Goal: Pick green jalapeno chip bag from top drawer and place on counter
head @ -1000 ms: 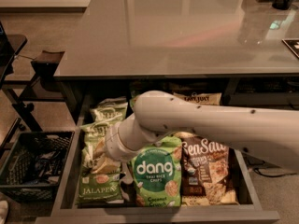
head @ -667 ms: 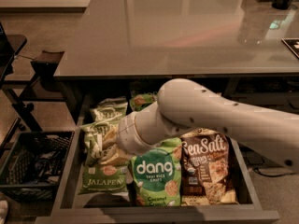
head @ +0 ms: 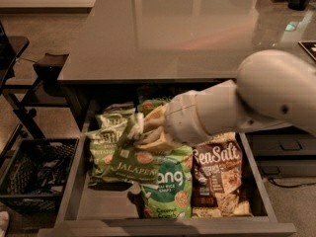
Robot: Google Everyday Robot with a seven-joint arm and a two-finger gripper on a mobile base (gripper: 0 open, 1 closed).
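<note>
My gripper (head: 142, 130) reaches into the open top drawer (head: 168, 228) from the right and is shut on the upper edge of a green jalapeno chip bag (head: 132, 163). The bag hangs tilted, raised off the drawer floor, its "JALAPENO" lettering facing me and its lower corner overlapping the dang bag. Other olive-green jalapeno bags (head: 104, 141) lie in the left column behind it. The grey glossy counter (head: 182, 28) spreads above the drawer. My white arm hides the bags in the drawer's middle back.
A bright green dang bag (head: 169, 195) lies in the middle column and a brown Sea Salt bag (head: 217, 177) on the right. A black wire crate (head: 35, 176) stands on the floor to the left. A dark stand (head: 49, 65) is behind it.
The gripper has closed on the front-left jalapeno bag and pulled it up and to the right. The drawer floor where it lay is now bare. The arm has swung back to the right.
</note>
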